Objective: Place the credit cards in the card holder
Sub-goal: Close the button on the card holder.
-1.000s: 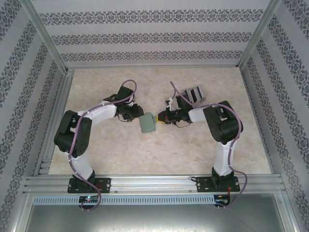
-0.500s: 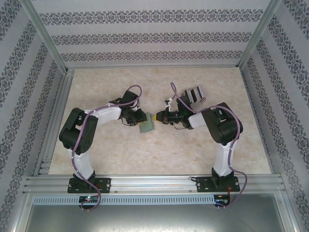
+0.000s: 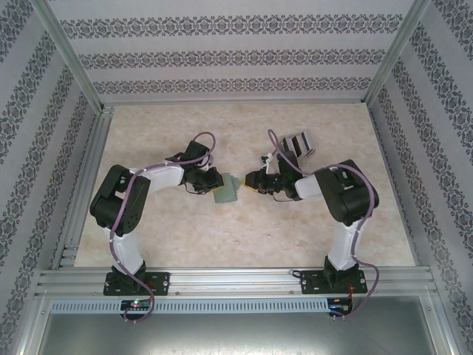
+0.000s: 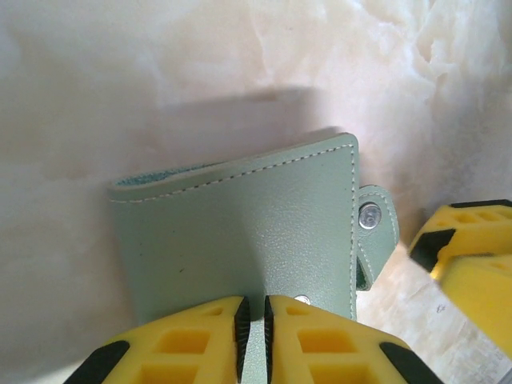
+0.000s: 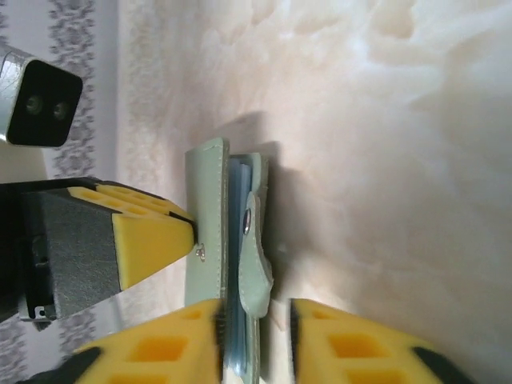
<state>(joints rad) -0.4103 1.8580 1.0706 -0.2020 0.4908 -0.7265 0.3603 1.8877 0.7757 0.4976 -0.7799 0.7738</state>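
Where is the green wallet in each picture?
Top external: the wallet sits near the picture's centre.
Left wrist: the wallet fills the centre, above the left gripper.
Right wrist: the wallet is seen edge-on, low and left of centre.
Shared landmark: the left gripper pinching the wallet's edge.

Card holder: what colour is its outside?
The card holder is sage green with pale stitching; best in the left wrist view.

Sage-green card holder (image 4: 240,232), cream marbled table (image 4: 160,64)
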